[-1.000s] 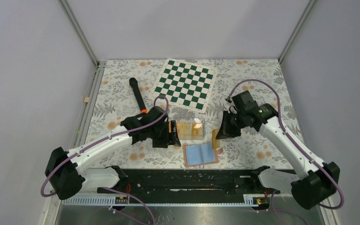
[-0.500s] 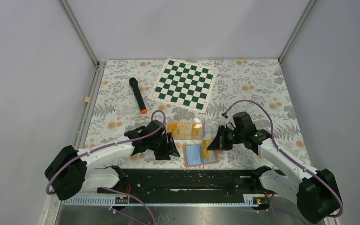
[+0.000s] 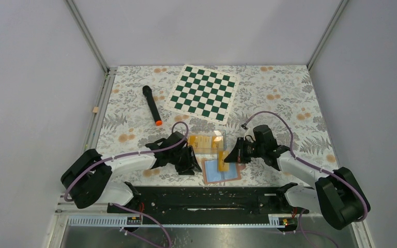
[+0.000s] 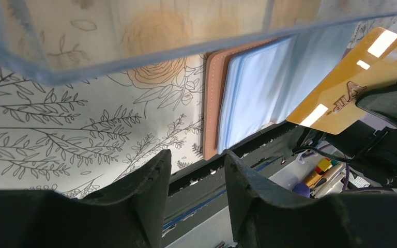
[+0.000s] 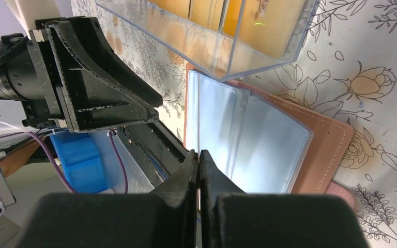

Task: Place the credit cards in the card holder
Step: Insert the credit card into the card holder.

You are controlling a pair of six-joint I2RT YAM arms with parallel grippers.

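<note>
The card holder (image 3: pixel 227 174) lies open near the table's front edge, tan cover down and light blue pockets up. It also shows in the left wrist view (image 4: pixel 212 98) and the right wrist view (image 5: pixel 331 150). My right gripper (image 3: pixel 230 156) is shut on a yellow credit card (image 3: pixel 220 157) and holds it tilted over the holder's pockets. The card shows in the left wrist view (image 4: pixel 341 88). It is edge-on between the shut fingers (image 5: pixel 186 175) in the right wrist view. My left gripper (image 3: pixel 192 164) is open and empty just left of the holder. Its fingertips (image 4: pixel 157 181) are apart.
A clear plastic box (image 3: pixel 210 141) holding more yellow cards stands right behind the holder and shows in the right wrist view (image 5: pixel 212 36). A green-white chessboard (image 3: pixel 203 92) and a black microphone with an orange end (image 3: pixel 151 105) lie farther back. The black base rail (image 3: pixel 207 199) runs along the front edge.
My right gripper has come down and to the left with the card, from beside the box to over the open holder. My left gripper has shifted right and nearer, up to the holder's left edge.
</note>
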